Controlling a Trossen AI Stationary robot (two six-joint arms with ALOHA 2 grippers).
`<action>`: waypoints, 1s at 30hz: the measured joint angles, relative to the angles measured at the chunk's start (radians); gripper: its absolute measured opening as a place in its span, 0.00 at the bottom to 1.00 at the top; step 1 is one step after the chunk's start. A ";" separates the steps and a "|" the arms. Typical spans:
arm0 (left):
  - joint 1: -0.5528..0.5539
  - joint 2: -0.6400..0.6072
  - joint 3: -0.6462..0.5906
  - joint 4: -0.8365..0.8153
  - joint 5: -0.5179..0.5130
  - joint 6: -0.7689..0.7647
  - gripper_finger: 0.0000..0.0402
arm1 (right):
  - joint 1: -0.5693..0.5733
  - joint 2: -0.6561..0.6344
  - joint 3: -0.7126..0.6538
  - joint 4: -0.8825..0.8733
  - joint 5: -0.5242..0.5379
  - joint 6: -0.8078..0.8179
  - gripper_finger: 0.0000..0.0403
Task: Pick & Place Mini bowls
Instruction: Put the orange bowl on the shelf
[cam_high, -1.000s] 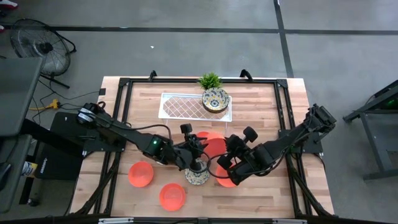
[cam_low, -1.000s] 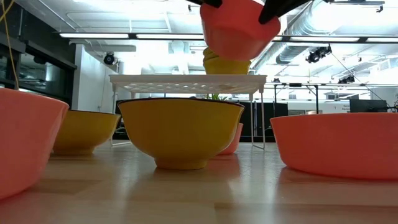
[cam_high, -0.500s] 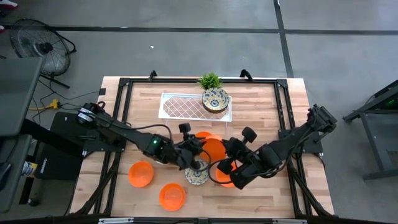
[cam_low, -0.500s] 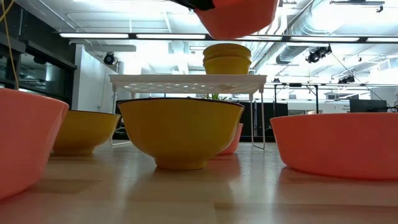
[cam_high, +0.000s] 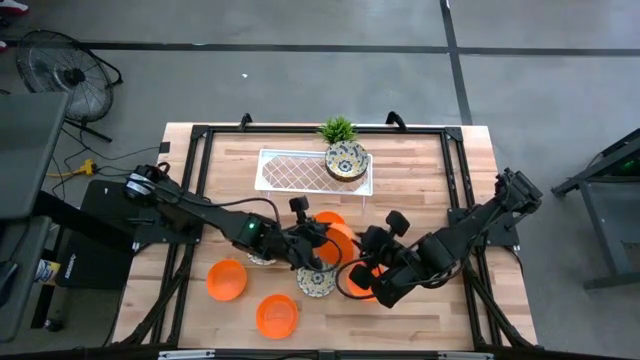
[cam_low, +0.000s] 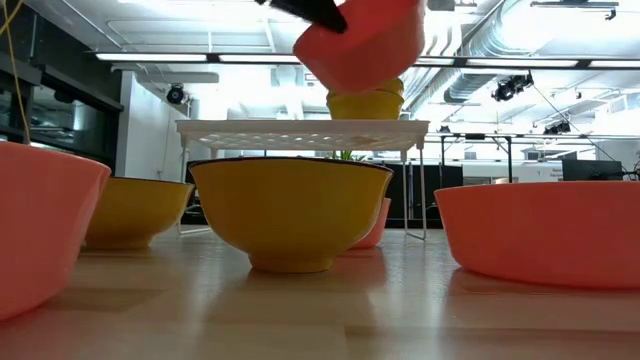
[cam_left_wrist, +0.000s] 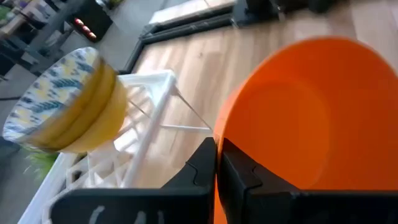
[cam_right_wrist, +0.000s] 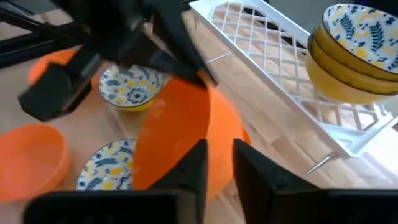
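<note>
Looks like a handover near the white tray (cam_high: 300, 170): the left gripper (cam_left_wrist: 216, 163) pinches the orange bowl's (cam_high: 338, 241) rim in mid-air, the right gripper (cam_right_wrist: 219, 163) loosening, and next should back clear.

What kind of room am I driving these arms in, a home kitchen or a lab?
Most likely a lab or workshop: bare concrete floor with taped lines, exposed ceiling ducts above strip lights, and a floor fan beside the wooden table.

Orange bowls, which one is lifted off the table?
The orange bowl pinched at its rim by the left claw, held above the others, which all rest on the tabletop.
</note>
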 joint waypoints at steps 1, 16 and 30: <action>-0.001 0.002 -0.001 -0.001 0.003 0.000 0.00 | 0.000 -0.004 0.000 0.004 -0.008 0.000 0.21; -0.001 -0.033 0.136 -0.422 0.021 -0.193 0.00 | -0.016 -0.235 -0.001 -0.122 -0.123 0.172 0.53; 0.367 -0.041 0.526 -0.978 0.359 0.042 0.00 | -0.015 -0.263 -0.034 -0.203 -0.201 0.274 0.51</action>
